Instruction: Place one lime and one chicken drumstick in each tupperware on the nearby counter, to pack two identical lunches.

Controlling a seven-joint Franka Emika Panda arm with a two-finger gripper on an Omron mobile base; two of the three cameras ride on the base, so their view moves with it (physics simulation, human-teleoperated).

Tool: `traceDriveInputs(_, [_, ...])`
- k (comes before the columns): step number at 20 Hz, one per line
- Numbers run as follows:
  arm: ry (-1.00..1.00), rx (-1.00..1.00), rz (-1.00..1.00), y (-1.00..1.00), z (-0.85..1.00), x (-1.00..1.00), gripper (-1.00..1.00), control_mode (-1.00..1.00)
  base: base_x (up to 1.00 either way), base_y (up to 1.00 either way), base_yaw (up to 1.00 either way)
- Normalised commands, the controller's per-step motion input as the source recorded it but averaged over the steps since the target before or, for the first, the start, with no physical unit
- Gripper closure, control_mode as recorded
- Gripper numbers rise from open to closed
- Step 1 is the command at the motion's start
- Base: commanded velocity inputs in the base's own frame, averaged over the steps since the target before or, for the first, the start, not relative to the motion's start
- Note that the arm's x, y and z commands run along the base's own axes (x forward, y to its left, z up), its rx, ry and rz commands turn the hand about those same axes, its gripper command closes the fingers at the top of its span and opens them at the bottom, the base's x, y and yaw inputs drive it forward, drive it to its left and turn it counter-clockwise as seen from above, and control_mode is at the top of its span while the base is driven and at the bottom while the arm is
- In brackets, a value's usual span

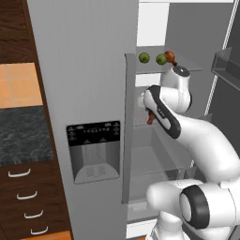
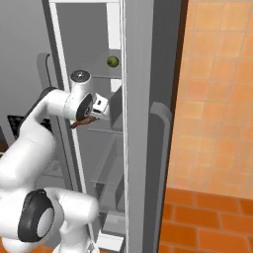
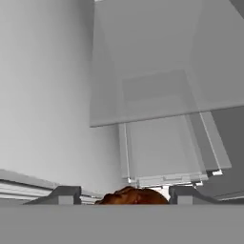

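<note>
Two limes are sitting on a high shelf in the open fridge, next to a second drumstick. The hand is holding a brown drumstick inside the fridge, probably so it can carry it out. The surface is waiting off to the left.

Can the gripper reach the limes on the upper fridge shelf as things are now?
Probably not right away. The gripper already holds a chicken drumstick between its fingers, below the upper shelf. The two limes lie in the open there, with the fridge door open, so the way looks free once the gripper is emptied.
</note>
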Motion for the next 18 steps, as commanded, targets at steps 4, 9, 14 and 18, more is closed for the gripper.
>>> traceDriveInputs(4, [0.11, -0.01, -0.07, 0.0, 0.19, -0.93, 1.0, -1.0, 0.0, 0.0, 0.0])
traceDriveInputs(9, [0.05, 0.0, -0.02, 0.0, 0.0, -0.47, 1.0, 1.0, -0.39, 0.06, 0.0])
traceDriveInputs(14, [0.0, 0.0, 0.0, 0.0, 0.0, 0.0, 1.0, 1.0, -0.6, 0.95, 0.0])
traceDriveInputs(18, [0.0, 0.0, 0.0, 0.0, 0.0, 0.0, 1.0, 1.0, 0.06, 1.0, 0.06])
